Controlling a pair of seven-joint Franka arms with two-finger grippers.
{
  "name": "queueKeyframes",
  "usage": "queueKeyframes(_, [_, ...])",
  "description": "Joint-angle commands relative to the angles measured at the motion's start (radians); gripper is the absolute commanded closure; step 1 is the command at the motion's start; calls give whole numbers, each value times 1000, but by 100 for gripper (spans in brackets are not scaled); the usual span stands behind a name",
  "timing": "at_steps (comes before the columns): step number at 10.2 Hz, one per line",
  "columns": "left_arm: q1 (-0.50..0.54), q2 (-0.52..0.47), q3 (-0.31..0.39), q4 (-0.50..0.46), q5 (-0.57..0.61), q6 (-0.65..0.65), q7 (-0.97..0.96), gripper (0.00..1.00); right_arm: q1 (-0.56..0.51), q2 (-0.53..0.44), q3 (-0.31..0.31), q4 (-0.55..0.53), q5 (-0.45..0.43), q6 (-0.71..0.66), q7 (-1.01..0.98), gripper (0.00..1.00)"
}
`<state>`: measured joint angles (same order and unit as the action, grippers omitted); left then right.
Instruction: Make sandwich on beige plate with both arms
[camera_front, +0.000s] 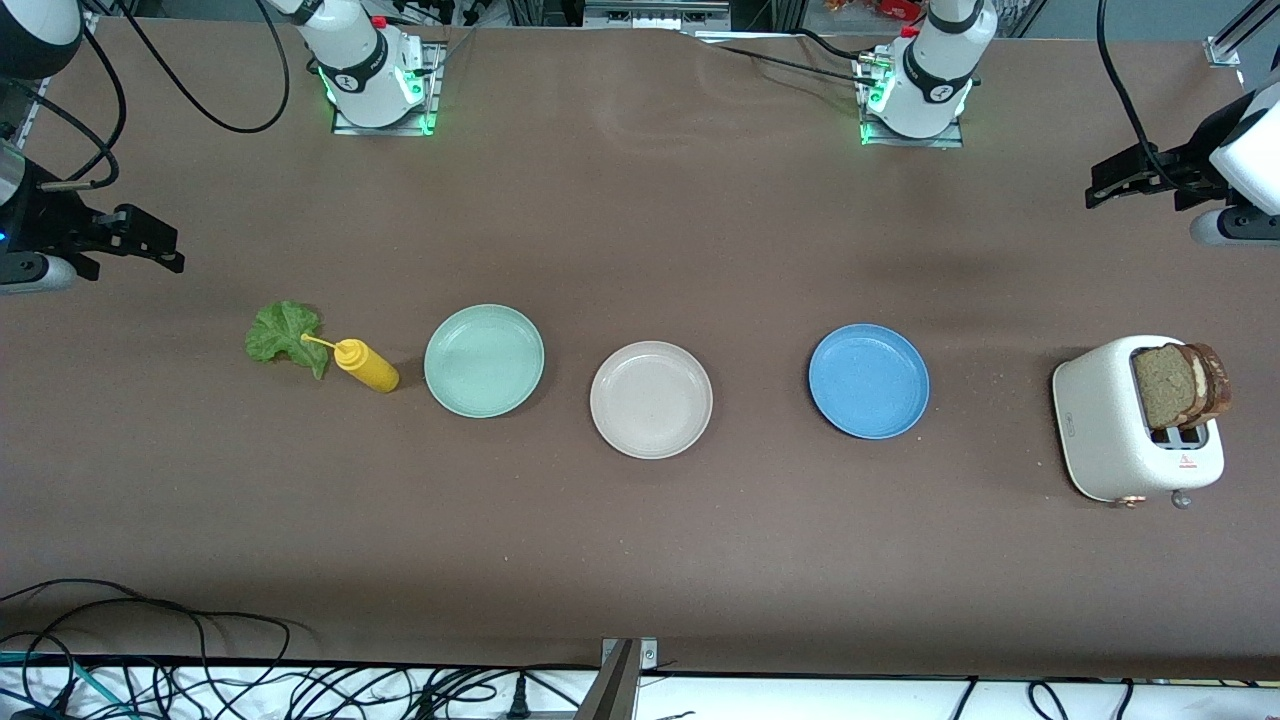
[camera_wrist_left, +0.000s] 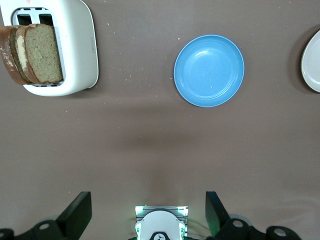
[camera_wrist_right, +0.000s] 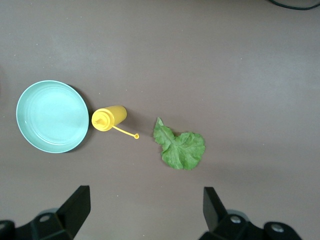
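The beige plate (camera_front: 651, 399) lies bare at the middle of the table; its edge shows in the left wrist view (camera_wrist_left: 312, 62). Two brown bread slices (camera_front: 1180, 385) (camera_wrist_left: 37, 52) stand upright in a white toaster (camera_front: 1100, 420) (camera_wrist_left: 75, 40) at the left arm's end. The green lettuce leaf (camera_front: 285, 335) (camera_wrist_right: 181, 149) lies flat at the right arm's end. My left gripper (camera_front: 1100, 190) (camera_wrist_left: 147, 202) hangs open and holds nothing, up over the table beside the toaster. Over the table near the lettuce, my right gripper (camera_front: 165, 248) (camera_wrist_right: 146, 196) is open and holds nothing.
A yellow squeeze bottle (camera_front: 368, 366) (camera_wrist_right: 111, 118) lies on its side between the lettuce and a mint-green plate (camera_front: 484, 360) (camera_wrist_right: 52, 116). A blue plate (camera_front: 868, 380) (camera_wrist_left: 209, 70) sits between the beige plate and the toaster. Cables hang along the table's near edge.
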<state>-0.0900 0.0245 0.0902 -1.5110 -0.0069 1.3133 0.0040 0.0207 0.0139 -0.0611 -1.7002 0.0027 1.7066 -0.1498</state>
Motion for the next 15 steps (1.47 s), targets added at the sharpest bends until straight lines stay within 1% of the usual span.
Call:
queueKeyframes(1, [3, 12, -6, 14, 8, -3, 4, 0, -4, 12, 0, 27, 14, -21, -5, 0])
queueKeyframes(6, [4, 12, -6, 14, 8, 6, 4, 0, -8, 14, -5, 30, 14, -27, -4, 0])
queueKeyframes(8, [4, 12, -6, 14, 8, 30, 5, 0, -8, 24, -6, 44, 16, -35, -7, 0])
queueKeyframes(15, [1, 14, -7, 14, 10, 34, 5, 0, -4, 24, -5, 47, 14, -41, -8, 0])
